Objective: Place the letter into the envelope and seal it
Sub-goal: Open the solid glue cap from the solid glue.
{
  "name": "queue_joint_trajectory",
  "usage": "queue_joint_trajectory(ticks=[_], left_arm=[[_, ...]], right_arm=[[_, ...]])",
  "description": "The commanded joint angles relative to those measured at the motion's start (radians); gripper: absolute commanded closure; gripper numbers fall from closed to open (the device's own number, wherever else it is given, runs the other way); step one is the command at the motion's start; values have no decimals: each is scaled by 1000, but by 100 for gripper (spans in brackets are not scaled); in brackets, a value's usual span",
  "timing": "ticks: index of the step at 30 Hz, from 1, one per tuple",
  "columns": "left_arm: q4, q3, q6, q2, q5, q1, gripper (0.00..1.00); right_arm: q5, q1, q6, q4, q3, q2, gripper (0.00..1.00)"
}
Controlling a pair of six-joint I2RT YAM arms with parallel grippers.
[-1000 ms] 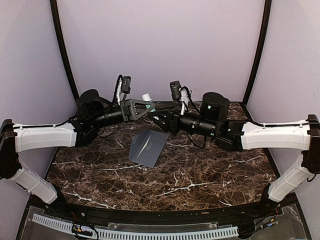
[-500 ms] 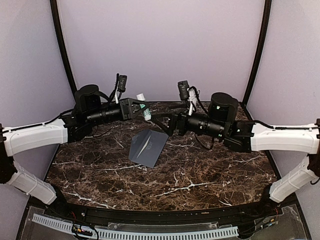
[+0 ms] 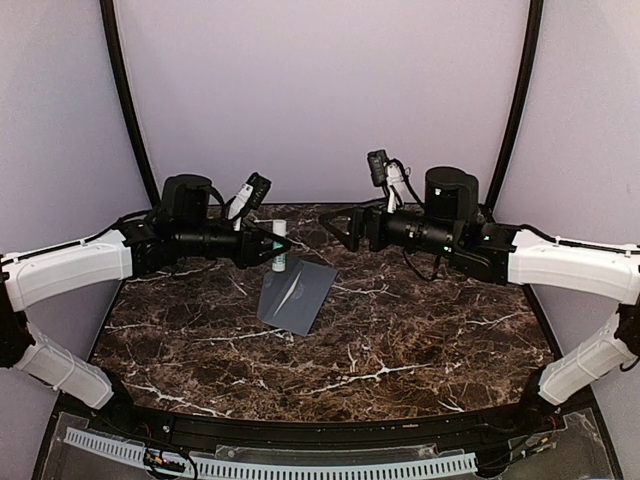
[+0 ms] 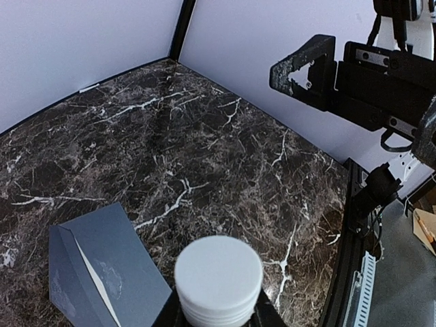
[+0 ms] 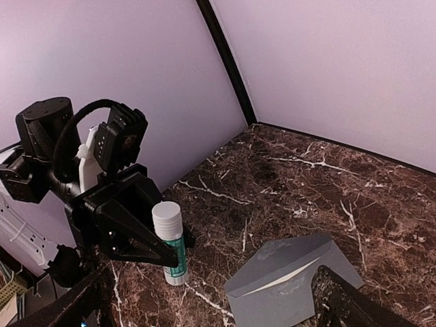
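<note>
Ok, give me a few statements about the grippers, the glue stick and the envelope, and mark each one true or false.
1. The left gripper holds the glue stick upright. True.
2. The right gripper grips the envelope. False: its jaws are open and empty, up off the table.
3. The envelope lies flat on the marble table. True.
4. The two grippers touch each other. False: a clear gap separates them.

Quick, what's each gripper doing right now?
The left gripper: closed on the glue stick.
The right gripper: jaws open, holding nothing.
</note>
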Motion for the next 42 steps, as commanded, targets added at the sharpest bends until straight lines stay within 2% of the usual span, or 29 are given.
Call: queue_joint_trajectory(ticks=[1, 6, 15, 23, 35, 42], left_arm=[[-150, 53, 157, 7, 2, 0, 100], [-149, 6, 161, -21, -7, 0, 100], [-177, 38, 162, 26, 112, -17, 99], [-152, 20, 187, 35, 175, -45, 99], [-103, 14, 140, 63, 207, -76, 99], [-95, 16, 122, 71, 206, -78, 99]], right_arm=[[-65, -7, 24, -43, 59, 41, 3], [-116, -6, 74, -67, 91, 76, 8], [-95, 72, 162, -132, 108, 113, 18], [-111, 103, 233, -24, 81, 161, 33], [-137, 115, 256, 13, 107, 231, 54], [-131, 123, 264, 20, 102, 237, 74]])
